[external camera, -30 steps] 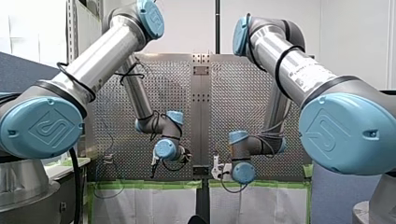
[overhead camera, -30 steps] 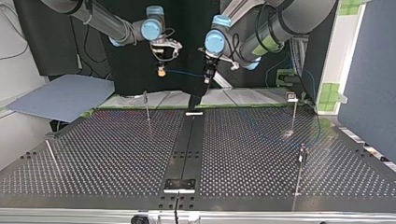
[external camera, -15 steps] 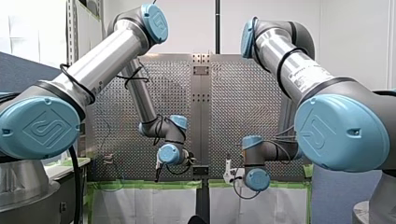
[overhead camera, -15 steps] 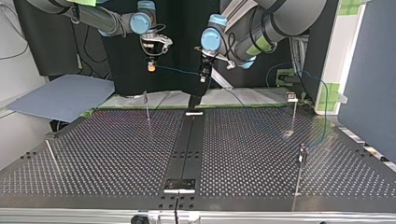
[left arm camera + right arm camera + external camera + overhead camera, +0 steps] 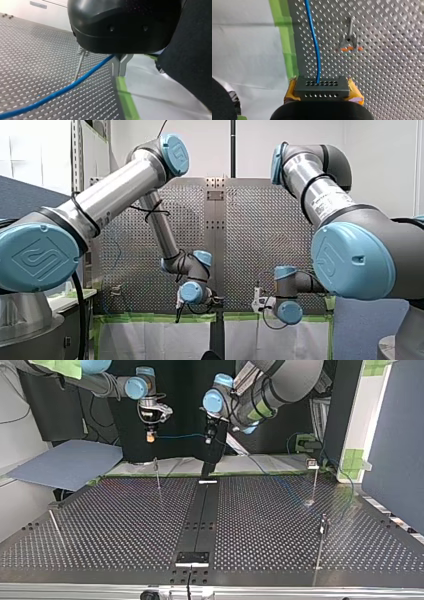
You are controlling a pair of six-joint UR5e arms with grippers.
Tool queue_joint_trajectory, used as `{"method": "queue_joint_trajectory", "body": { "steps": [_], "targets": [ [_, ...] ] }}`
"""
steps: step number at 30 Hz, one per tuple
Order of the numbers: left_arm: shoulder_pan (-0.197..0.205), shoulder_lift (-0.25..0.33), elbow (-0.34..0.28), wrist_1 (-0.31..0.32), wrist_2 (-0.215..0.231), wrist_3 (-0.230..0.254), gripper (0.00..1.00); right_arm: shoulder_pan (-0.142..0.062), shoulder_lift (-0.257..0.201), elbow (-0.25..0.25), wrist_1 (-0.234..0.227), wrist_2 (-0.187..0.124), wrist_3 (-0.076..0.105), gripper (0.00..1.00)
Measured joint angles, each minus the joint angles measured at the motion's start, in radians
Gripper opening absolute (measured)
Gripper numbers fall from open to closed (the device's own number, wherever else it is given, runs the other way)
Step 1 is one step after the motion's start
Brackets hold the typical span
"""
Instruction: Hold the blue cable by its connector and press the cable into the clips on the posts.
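At the top view's left my right arm's jaws, yellow-padded, clamp the black, hole-dotted connector (image 5: 322, 86). The thin, glossy blue cable (image 5: 180, 436) spans level above the perforated metal counter (image 5: 125, 525) to my left arm's jaws, closed metal fingers (image 5: 116, 68) pinching it.

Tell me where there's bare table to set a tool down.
Bare: the table at the top view's left, between centre strip and leaning rod. Crowded: the far edge, where my left gripper and my right gripper hold the blue cable.
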State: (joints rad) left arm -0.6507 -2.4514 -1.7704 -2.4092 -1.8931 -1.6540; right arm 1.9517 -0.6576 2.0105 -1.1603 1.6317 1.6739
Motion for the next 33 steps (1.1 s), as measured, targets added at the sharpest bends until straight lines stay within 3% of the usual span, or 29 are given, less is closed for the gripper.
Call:
{"method": "queue_joint_trajectory", "body": {
  "steps": [9, 19, 28, 33],
  "targets": [
    [-0.081, -0.079, 0.081, -0.016, -0.078, -0.018, 0.0, -0.065, 0.0, 0.001, -0.017, -0.008, -0.004, 0.0],
    [-0.157, -0.156, 0.173, -0.051, -0.145, -0.021, 0.0, -0.112, 0.0, 0.001, -0.016, -0.017, -0.033, 0.0],
    [-0.178, -0.203, 0.25, -0.055, -0.22, -0.033, 0.0, -0.15, 0.0, 0.001, -0.015, -0.027, -0.071, 0.0],
    [-0.177, -0.204, 0.288, -0.058, -0.257, -0.033, 0.0, -0.167, 0.0, 0.0, -0.015, -0.041, -0.08, 0.0]
  ]
}}
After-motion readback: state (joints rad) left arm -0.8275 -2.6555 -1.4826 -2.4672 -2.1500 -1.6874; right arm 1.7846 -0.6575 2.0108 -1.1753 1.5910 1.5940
